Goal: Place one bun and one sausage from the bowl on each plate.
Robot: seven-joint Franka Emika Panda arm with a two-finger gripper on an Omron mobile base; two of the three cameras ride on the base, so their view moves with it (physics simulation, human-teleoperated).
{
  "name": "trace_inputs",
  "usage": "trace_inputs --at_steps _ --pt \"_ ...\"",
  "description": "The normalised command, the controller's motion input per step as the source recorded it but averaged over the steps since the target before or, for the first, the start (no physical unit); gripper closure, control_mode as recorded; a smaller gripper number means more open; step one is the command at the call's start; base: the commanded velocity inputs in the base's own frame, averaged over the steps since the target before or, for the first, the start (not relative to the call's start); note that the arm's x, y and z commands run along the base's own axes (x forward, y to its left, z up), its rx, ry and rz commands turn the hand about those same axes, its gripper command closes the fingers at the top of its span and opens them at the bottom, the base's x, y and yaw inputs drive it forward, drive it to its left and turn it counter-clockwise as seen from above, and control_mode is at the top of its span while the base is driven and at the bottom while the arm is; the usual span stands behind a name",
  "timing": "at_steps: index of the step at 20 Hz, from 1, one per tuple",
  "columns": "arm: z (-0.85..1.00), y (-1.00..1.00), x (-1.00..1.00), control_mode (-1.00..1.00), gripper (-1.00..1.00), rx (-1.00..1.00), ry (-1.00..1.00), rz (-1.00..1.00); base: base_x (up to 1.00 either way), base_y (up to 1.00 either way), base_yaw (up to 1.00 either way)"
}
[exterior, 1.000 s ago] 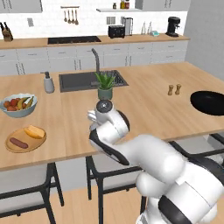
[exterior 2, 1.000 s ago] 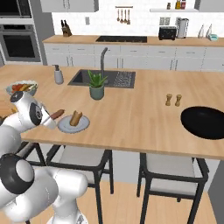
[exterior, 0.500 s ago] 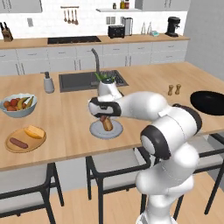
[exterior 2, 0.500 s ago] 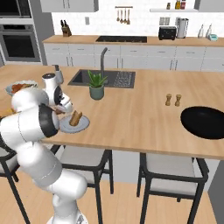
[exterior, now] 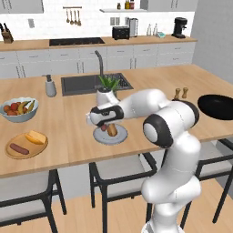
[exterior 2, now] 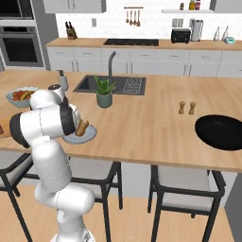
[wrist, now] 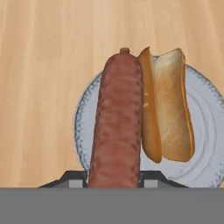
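Observation:
In the hand view a reddish-brown sausage (wrist: 117, 127) stands between my fingertips (wrist: 72, 177), with my gripper (wrist: 114, 179) shut on it just over the pale grey-blue plate (wrist: 205, 131). A bun (wrist: 168, 105) lies on that plate beside the sausage. From the left base the gripper (exterior: 103, 120) hangs over the plate (exterior: 119, 138) and its bun (exterior: 112, 130). The tan wooden plate (exterior: 9, 152) holds another bun (exterior: 36, 137) and sausage (exterior: 19, 149). The black bowl (exterior: 218, 105) sits far right, with nothing showing in it.
A pale grey bowl of fruit (exterior: 19, 109) stands at the left, behind the wooden plate. A potted plant (exterior: 108, 91) and the sink (exterior: 86, 84) lie just behind the grey-blue plate. Salt and pepper shakers (exterior: 180, 93) stand near the black bowl. Stools line the counter's front edge.
My arm has swung out from near the base to the grey-blue plate and come down over it, carrying the sausage beside the bun.

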Motion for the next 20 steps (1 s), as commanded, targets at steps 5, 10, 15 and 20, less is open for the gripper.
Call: trace_inputs --at_steps 5,10,15,20 --pt "-0.41 -0.06 0.02 -1.00 1.00 -0.04 0.02 0.01 0.00 0.00 0.00" --pt "-0.26 -0.02 0.00 -1.00 -1.00 -0.01 0.02 0.00 0.00 0.00 0.00" --pt "0.00 -0.06 0.00 -1.00 -1.00 0.00 0.01 0.00 0.00 0.00 0.00" --pt "0.05 -0.25 0.00 -1.00 -1.00 0.00 -0.01 0.00 0.00 0.00 0.00"
